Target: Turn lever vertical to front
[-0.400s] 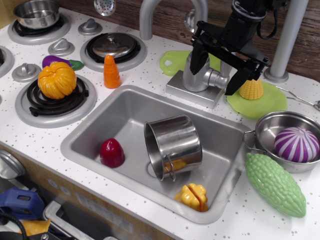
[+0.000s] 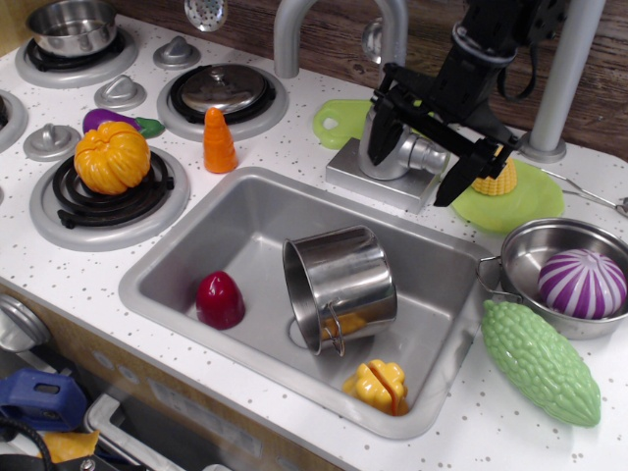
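The lever is a short silver-grey stub jutting right from the grey tap body behind the sink. My black gripper hangs over it, tilted down to the right. It is open, with one finger in front of the tap body and the other just right of the lever's tip. The lever lies between the fingers; I cannot tell whether either finger touches it. The paddle end is partly hidden by the gripper.
The curved spout rises to the left. The sink holds a tipped steel pot, a red piece and a yellow piece. A corn on a green plate is just right of the gripper.
The gripper has dropped slightly and tilted, so its fingers now sit lower around the lever. Nothing else has moved.
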